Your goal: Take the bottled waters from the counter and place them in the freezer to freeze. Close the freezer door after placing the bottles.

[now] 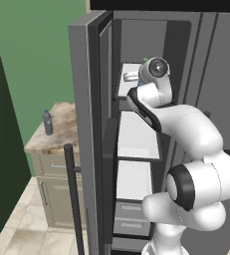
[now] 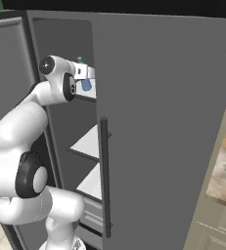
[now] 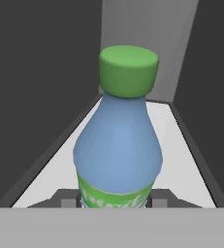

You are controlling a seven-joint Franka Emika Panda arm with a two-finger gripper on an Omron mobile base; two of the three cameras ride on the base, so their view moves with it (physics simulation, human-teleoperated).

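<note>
From the left base view, the small dark grey-blue plastic bottle [image 1: 47, 123] stands on the beige-brown stone counter [image 1: 61, 124], while the white arm reaches into the open grey freezer [image 1: 136, 134]. From the right, the gripper [image 2: 85, 78] holds the clear light blue bottle with a green cap [image 2: 85, 82] over the top white shelf [image 2: 87, 92]. In the hand view the jaws squeeze that bottle's sides, so I think the next move is to set it down, let go, and fetch the other one.

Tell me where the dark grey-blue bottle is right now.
The dark grey-blue bottle stands upright on the counter, at the left of the left base view, beside the open freezer door.

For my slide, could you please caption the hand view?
End effector holding light blue green-capped plastic bottle over white freezer shelf.
</note>
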